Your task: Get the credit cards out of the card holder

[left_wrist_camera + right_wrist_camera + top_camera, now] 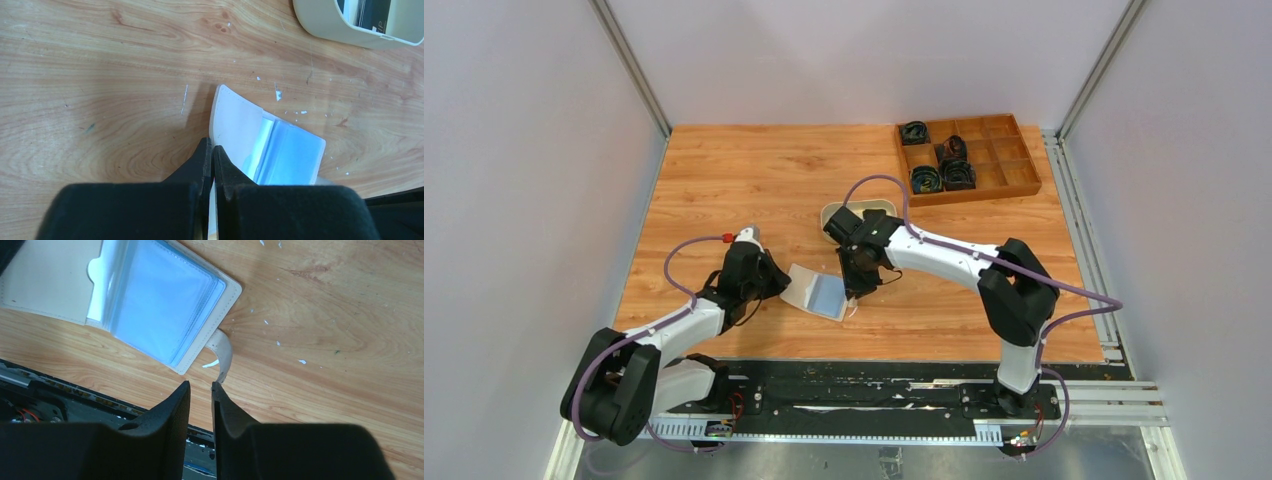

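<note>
My left jaws clench the cream cover of the card holder (816, 292), open on the counter (754, 170) between my arms. My right jaws, narrowly parted and empty, hang just off its snap tab (222, 352). Both wrists face the blue sleeves (160, 305); no card shows.

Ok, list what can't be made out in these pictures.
- Wallet sleeves, right wrist view: frosted blue plastic hides whether anything is inside.
- Tray, left wrist view: cut off by the top edge; overhead, the right arm covers part.
- Box, overhead view: dark contents too small to identify.
</note>
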